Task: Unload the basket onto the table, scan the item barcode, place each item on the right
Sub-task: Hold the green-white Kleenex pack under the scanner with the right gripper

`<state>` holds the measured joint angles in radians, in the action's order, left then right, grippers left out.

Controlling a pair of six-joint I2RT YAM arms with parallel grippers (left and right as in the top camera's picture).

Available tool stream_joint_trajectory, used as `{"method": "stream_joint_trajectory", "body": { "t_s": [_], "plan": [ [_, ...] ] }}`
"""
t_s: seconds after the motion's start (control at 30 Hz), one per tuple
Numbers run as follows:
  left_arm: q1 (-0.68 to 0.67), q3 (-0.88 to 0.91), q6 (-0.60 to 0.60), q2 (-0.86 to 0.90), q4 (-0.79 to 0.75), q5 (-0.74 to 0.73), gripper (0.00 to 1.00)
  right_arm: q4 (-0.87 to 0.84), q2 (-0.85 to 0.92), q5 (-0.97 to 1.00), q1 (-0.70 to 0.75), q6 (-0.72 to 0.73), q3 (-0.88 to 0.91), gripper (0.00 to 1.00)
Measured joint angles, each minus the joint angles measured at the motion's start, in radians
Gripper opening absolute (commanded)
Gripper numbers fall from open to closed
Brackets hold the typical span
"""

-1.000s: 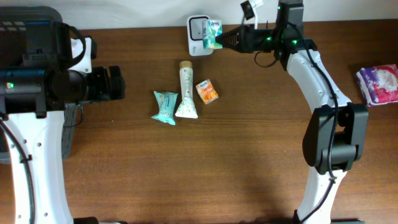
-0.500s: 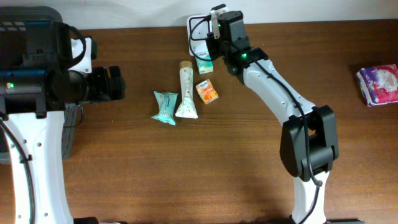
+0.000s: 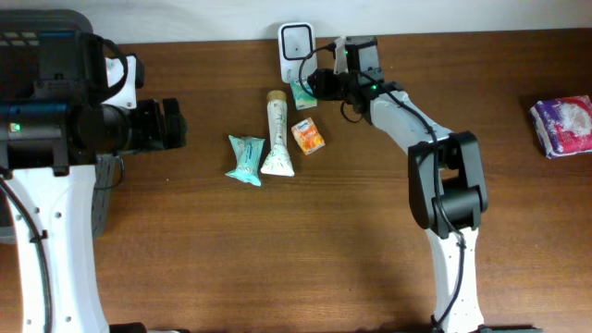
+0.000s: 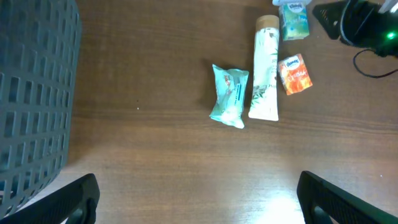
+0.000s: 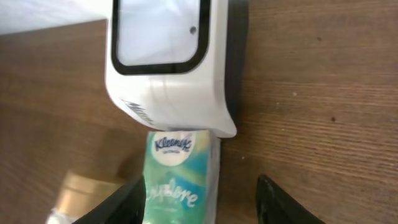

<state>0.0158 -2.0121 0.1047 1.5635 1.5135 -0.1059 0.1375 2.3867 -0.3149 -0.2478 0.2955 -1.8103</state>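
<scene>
Kleenex pack (image 5: pixel 178 180) lies flat on the table (image 3: pixel 277 250), directly in front of the scanner (image 5: pixel 168 68). Its top end is under or against the scanner's lower edge; I cannot tell which. In overhead view the pack is at the back of the table, just below the white scanner, which stands at the far edge by the wall.

R jaws are apart, w/ one finger on each side of the pack. The finger (image 5: pixel 124 205) on the left of the R wrist view is against the pack's edge or just beside it. The other finger (image 5: pixel 280 202) is clear of the pack, w/ bare wood btw them. The pack is not clamped. R arm (image 3: pixel 407 116) stretches across from the right side to the scanner.

L jaws are wide apart w/ nothing btw them. Only the two fingertips (image 4: pixel 62 202) show, at the bottom corners of the L wrist view. They hang over the left part of the table, well apart from the items. A dark mesh basket (image 4: pixel 31 93) fills the left of that view.

Mid table: a cream tube (image 3: pixel 277 137) w/ its cap near the Kleenex pack. A teal packet (image 3: pixel 246 159) is just beside its left side and an orange packet (image 3: pixel 308 136) is just to its right. At the far right is a pink-white pack (image 3: pixel 562 125), well apart from the rest.
</scene>
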Motion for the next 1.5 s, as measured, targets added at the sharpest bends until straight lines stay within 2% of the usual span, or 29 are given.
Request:
{"method": "stream_joint_trajectory", "body": {
  "t_s": [0.2, 0.3, 0.5, 0.53, 0.6, 0.83, 1.0, 1.1, 1.13, 1.17, 1.27, 1.37, 1.5],
  "plan": [
    [0.0, 0.0, 0.0, 0.0, 0.0, 0.0, 0.99, -0.019, 0.056, -0.001, -0.008, -0.056, 0.0, 0.5],
    [0.0, 0.0, 0.0, 0.0, 0.0, 0.0, 0.99, -0.019, 0.057, -0.002, -0.03, -0.072, 0.0, 0.41],
    [0.0, 0.0, 0.0, 0.0, 0.0, 0.0, 0.99, 0.021, 0.057, -0.008, -0.031, -0.071, 0.0, 0.4],
    [0.0, 0.0, 0.0, 0.0, 0.0, 0.0, 0.99, 0.035, 0.057, -0.028, -0.031, -0.071, 0.0, 0.23],
    [0.0, 0.0, 0.0, 0.0, 0.0, 0.0, 0.99, 0.04, 0.057, -0.046, -0.031, -0.069, 0.0, 0.04],
    [0.0, 0.0, 0.0, 0.0, 0.0, 0.0, 0.99, 0.069, 0.003, -0.06, -0.035, -0.088, -0.004, 0.04],
    [0.0, 0.0, 0.0, 0.0, 0.0, 0.0, 0.99, 0.062, -0.193, 0.097, -0.033, -0.257, -0.005, 0.04],
    [0.0, 0.0, 0.0, 0.0, 0.0, 0.001, 0.99, -0.012, -0.193, 0.315, -0.041, -0.538, -0.003, 0.04],
    [0.0, 0.0, 0.0, 0.0, -0.001, 0.0, 0.99, -0.058, -0.192, 0.384, -0.054, -0.702, -0.003, 0.04],
    [0.0, 0.0, 0.0, 0.0, -0.001, 0.0, 0.99, -0.106, -0.187, 0.412, -0.065, -0.793, -0.002, 0.04],
    [0.0, 0.0, 0.0, 0.0, 0.001, 0.0, 0.99, -0.228, -0.126, 0.419, -0.088, -0.875, -0.005, 0.04],
    [0.0, 0.0, 0.0, 0.0, 0.0, 0.0, 0.99, -0.317, -0.056, 0.408, -0.11, -0.898, -0.003, 0.04],
    [0.0, 0.0, 0.0, 0.0, 0.0, 0.0, 0.99, -0.36, -0.027, 0.401, -0.119, -0.906, -0.003, 0.04]
  ]
}}
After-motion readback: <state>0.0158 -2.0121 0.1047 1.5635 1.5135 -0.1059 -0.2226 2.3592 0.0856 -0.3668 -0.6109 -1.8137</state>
